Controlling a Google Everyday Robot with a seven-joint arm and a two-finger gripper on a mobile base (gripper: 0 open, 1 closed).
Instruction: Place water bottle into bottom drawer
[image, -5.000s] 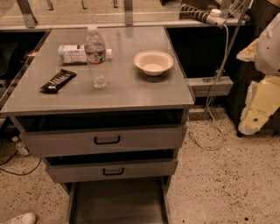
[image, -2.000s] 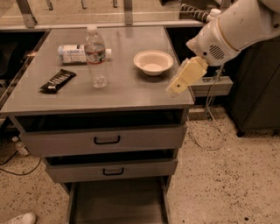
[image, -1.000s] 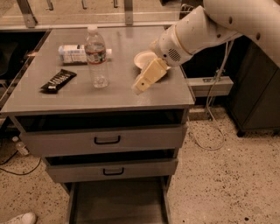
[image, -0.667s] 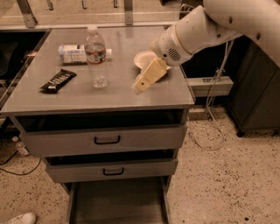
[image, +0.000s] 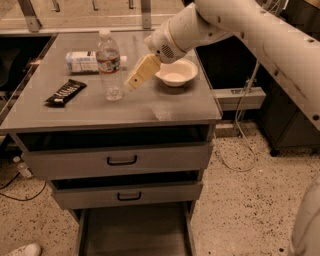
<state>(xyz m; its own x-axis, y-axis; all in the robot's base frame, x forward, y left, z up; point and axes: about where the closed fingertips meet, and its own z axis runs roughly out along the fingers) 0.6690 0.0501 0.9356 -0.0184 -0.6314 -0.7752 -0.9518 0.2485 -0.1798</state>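
The water bottle (image: 110, 66) stands upright on the grey cabinet top (image: 165, 107), left of centre. It is clear with a white cap and a narrow label band. My gripper (image: 134, 79) hangs tilted down-left from the white arm, just right of the bottle at about mid-height, with a small gap between them. It holds nothing. The bottom drawer (image: 135, 232) is pulled out at the foot of the cabinet, and its plain grey floor shows.
A bottle with a wide white-and-blue label (image: 87, 61) lies behind the water bottle. A black snack bar (image: 66, 92) lies to the left. A white bowl (image: 176, 72) sits just right of the gripper. The two upper drawers (image: 120, 160) have black handles and stand slightly ajar.
The arm has swung in from the right across the cabinet top. The gripper has passed in front of the bowl and come close to the water bottle's right side. The objects have not moved.
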